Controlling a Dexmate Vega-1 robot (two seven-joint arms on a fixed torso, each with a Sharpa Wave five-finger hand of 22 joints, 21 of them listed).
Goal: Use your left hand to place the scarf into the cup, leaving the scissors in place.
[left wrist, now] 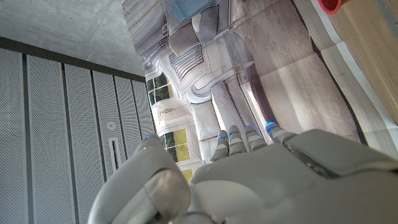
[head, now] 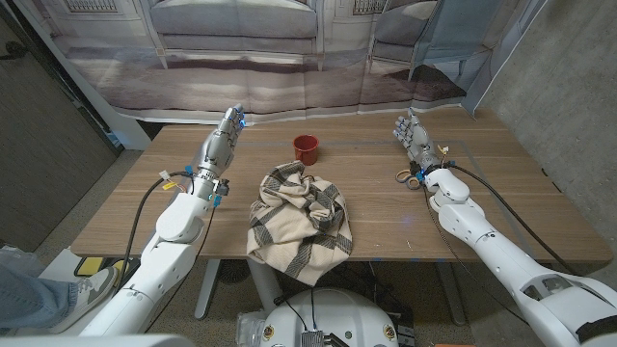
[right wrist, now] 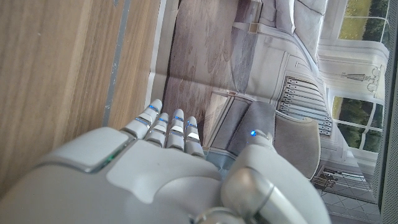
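Robot lab or test room, staged. Bare concrete wall [head: 554, 58] at upper right of the head view; grey perforated panels [left wrist: 56, 124] in the left wrist view. Printed backdrop [head: 289, 58] of an ornate room with sofa and windows hangs across the top, behind a wooden desk [head: 482, 202]. Cables [head: 501, 207] run along the arms.
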